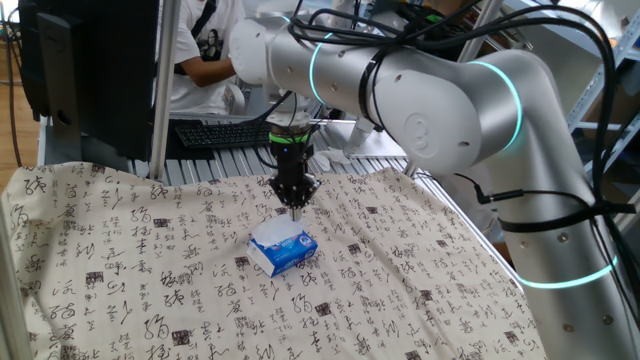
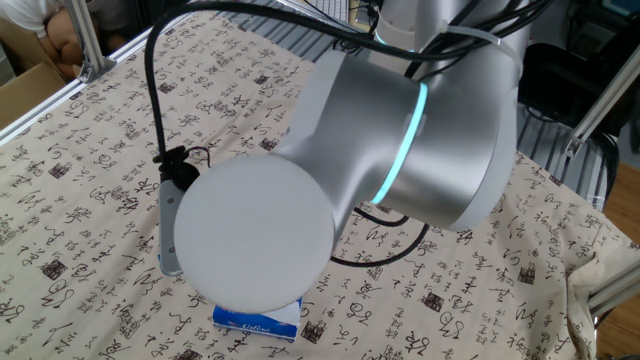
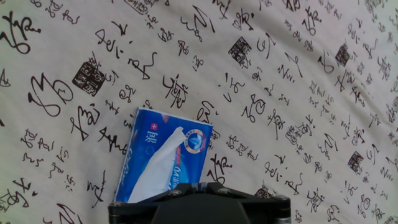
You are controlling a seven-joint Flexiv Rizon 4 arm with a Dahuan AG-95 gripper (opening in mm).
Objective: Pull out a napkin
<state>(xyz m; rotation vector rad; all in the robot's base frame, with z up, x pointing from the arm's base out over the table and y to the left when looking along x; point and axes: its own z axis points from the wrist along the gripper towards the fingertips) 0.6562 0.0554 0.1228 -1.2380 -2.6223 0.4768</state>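
We start at the jaws. In one fixed view they hang near the middle of the frame, pointing down at a slant, and their tips look pressed together with nothing held between them. They sit just above the tissue pack, and we cannot tell if they touch the white paper on top.

In the hand view we see the dark closed fingers along the bottom edge, their tips meeting near the middle. The tissue pack lies in the lower left part of that frame. It is blue, and a white napkin sticks out of the slot on its top.

In the other fixed view a big round part of the arm fills the middle and hides the jaws. Only a blue edge of the tissue pack peeks out below it, near the bottom of the frame.

The pack rests on the tabletop, which is covered by a pale cloth with black writing all over it.

At the top of one fixed view we see a black keyboard behind the cloth, and a person in a white shirt behind that.
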